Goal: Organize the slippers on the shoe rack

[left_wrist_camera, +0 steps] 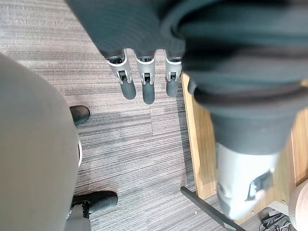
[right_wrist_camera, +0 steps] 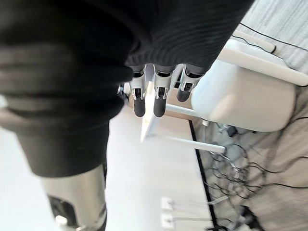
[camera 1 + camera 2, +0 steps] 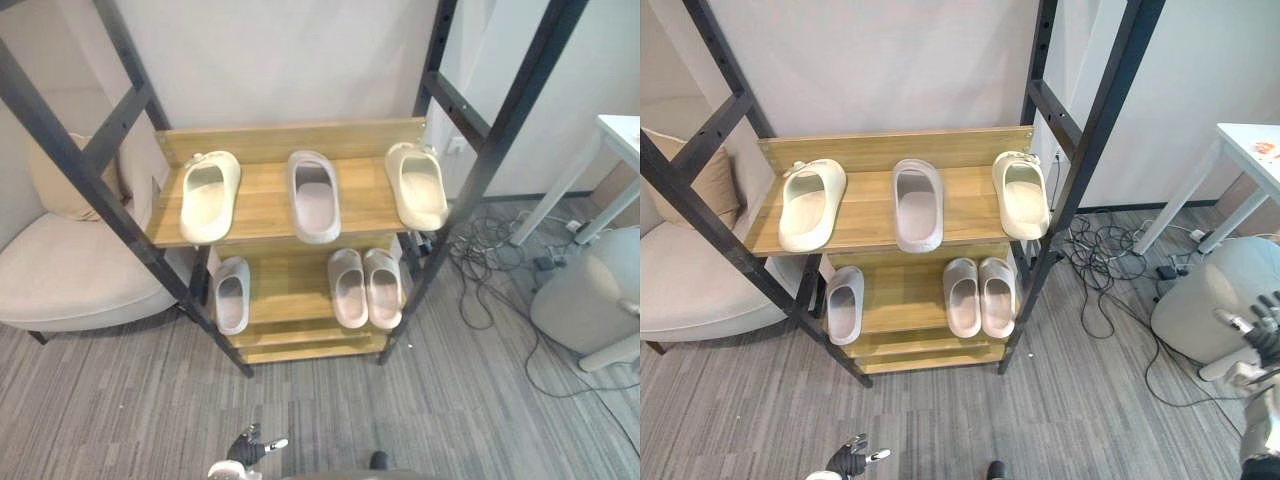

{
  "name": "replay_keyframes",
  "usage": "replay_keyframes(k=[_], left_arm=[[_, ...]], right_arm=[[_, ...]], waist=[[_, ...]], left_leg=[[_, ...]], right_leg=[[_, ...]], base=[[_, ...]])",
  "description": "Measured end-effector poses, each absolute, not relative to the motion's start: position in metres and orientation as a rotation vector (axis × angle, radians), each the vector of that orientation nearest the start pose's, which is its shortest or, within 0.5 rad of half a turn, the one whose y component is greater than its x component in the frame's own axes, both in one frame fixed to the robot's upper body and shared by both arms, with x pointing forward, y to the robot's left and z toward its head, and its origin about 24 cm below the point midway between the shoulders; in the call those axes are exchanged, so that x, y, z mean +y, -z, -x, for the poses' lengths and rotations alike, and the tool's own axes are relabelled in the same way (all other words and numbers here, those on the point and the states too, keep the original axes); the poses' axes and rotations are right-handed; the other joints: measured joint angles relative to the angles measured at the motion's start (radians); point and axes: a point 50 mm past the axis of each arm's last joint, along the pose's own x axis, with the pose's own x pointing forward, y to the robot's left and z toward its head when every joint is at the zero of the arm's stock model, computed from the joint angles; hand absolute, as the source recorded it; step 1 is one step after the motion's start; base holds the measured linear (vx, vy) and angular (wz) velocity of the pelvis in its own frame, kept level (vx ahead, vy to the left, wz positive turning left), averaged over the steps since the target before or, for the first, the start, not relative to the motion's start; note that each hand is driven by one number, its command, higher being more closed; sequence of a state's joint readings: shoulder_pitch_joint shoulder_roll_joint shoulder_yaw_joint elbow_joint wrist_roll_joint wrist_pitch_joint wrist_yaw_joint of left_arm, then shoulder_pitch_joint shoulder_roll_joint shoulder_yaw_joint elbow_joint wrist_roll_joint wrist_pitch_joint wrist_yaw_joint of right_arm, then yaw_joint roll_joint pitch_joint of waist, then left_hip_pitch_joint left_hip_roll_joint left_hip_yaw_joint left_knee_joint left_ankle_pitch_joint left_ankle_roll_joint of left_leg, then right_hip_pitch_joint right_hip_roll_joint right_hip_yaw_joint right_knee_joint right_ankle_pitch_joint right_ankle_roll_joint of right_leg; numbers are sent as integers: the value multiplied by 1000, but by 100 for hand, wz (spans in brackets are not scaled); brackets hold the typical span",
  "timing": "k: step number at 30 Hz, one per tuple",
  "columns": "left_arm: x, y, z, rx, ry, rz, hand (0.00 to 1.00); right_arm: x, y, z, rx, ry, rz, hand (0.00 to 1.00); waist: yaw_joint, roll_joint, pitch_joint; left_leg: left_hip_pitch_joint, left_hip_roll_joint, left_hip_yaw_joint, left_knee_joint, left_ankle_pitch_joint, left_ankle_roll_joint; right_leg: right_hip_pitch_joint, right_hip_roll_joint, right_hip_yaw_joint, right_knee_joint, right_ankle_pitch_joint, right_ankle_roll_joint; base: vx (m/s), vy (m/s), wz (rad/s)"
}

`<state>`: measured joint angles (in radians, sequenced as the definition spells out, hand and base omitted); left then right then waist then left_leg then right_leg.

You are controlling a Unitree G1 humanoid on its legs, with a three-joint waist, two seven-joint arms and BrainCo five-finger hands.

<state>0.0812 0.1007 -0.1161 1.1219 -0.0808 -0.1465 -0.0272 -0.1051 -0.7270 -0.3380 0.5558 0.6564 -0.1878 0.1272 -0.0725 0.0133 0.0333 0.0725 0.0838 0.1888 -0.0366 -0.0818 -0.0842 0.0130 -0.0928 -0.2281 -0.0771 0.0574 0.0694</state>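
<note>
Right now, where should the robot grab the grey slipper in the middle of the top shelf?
Probably by its near end, coming from the front. The grey slipper lies flat, pointing lengthwise toward the robot. Its end reaches the shelf edge, with bare wood either side.

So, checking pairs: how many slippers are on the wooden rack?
6. Upper shelf: left cream foam slipper, middle grey foam slipper, right cream slipper. Lower shelf: lone grey slipper left, pale grey pair right. None seems hidden.

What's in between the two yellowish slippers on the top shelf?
A grey slipper lies between the left cream slipper and right cream slipper, seen in both eye views.
</note>
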Motion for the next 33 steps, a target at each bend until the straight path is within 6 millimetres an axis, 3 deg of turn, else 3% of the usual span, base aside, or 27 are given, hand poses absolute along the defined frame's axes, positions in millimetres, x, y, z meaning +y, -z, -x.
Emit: replay_keyframes(k=[1, 4, 6, 11, 18, 25, 30, 33], left_arm=[[172, 164, -96, 1064, 49, -73, 0], [151, 160, -113, 1009, 80, -33, 0], [142, 159, -116, 999, 106, -30, 0], [144, 160, -114, 1014, 125, -58, 0], [141, 159, -118, 1001, 160, -90, 0], [140, 159, -119, 996, 186, -116, 0], [143, 159, -120, 994, 185, -125, 0], [144, 158, -121, 988, 183, -127, 0]], right_arm=[[-310, -91, -243, -188, 224, 38, 0], [-156, -68, -224, -227, -96, -113, 0], [-110, -65, -218, -214, -210, -86, 0], [-113, -74, -217, -267, -177, 24, 0], [-118, -71, -215, -259, -167, 84, 0], [-127, -77, -218, -293, -73, 121, 0], [-137, -95, -232, -375, -11, 141, 0], [-152, -116, -244, -461, 56, 172, 0]], waist=[[-5, -2, -5], [33, 2, -10], [41, -10, -7], [46, -43, -15], [49, -26, 12], [57, -27, 12], [60, -31, 14], [64, -36, 18]], left_leg=[[-6, 6, -7, 6, -1, -2], [-24, 10, -38, 10, 4, -4], [-16, 4, -39, 13, 4, -3], [-1, -6, -37, 13, 1, 1], [18, 3, -55, 20, 1, -1], [18, 10, -63, 6, 9, -7], [16, 6, -66, 3, 11, -7], [14, 4, -83, 3, 12, -5]], right_leg=[[-9, 6, 1, 6, -3, -1], [-7, 9, -21, 2, -5, -4], [12, 3, -25, -6, -4, -4], [27, -5, -21, -11, -4, -2], [57, 2, -32, -11, -6, 0], [62, 9, -39, -11, -6, 0], [60, 6, -44, -11, -6, 0], [62, 4, -62, -11, -7, 2]], base=[[2, -32, 9], [22, -51, 29], [31, 9, 16], [18, 27, -2], [-41, -13, 5], [-17, -8, 2], [15, 5, 2], [27, 3, 13]])
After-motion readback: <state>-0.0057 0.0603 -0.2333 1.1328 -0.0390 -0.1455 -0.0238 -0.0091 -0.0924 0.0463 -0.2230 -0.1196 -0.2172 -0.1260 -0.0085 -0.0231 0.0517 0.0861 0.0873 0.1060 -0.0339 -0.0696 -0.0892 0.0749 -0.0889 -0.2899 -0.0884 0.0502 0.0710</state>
